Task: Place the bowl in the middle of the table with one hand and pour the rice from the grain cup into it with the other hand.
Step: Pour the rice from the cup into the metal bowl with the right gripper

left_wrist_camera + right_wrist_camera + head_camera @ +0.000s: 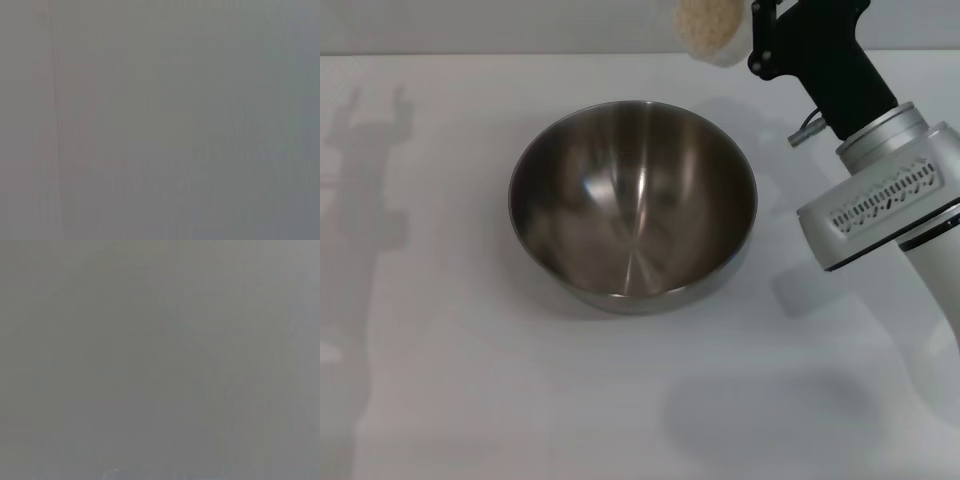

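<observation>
The steel bowl [633,205] stands upright and empty in the middle of the white table [450,380]. Beyond it, at the top edge of the head view, the grain cup [712,32] is held up off the table, and the pale rice [704,22] shows inside it. My right gripper [754,38] is shut on the cup from the right side, its black wrist and silver arm reaching in from the right. The cup is behind and right of the bowl, not over it. My left gripper is out of view. Both wrist views show only plain grey.
The left arm's shadow [365,170] falls on the table at the far left. The right arm's silver housing [885,200] hangs over the table right of the bowl. The table's far edge [520,53] runs just behind the bowl.
</observation>
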`<state>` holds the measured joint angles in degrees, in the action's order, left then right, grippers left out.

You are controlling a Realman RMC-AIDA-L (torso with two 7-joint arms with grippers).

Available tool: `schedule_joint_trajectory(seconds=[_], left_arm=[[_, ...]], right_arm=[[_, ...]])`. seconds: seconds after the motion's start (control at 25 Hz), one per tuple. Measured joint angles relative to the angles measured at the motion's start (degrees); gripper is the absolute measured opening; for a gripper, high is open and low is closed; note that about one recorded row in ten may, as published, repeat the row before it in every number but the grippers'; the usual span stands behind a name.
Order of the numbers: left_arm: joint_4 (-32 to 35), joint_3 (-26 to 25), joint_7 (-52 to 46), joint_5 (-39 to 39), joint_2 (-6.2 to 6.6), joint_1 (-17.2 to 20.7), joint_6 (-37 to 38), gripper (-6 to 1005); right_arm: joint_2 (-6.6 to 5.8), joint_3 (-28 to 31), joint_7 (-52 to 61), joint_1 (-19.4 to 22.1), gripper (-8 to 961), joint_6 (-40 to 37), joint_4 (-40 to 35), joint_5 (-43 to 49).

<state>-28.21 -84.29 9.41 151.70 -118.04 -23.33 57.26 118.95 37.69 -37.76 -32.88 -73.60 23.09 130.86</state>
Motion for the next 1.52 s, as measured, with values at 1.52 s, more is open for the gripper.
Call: schedule_joint_trajectory(seconds=[1.52], left_arm=[[0.0, -0.7, -0.04, -0.36, -0.09, -0.14, 0.75, 570]], right_arm=[[0.14, 0.01, -36.33, 2.14, 4, -0.07, 5.36, 6.8]])
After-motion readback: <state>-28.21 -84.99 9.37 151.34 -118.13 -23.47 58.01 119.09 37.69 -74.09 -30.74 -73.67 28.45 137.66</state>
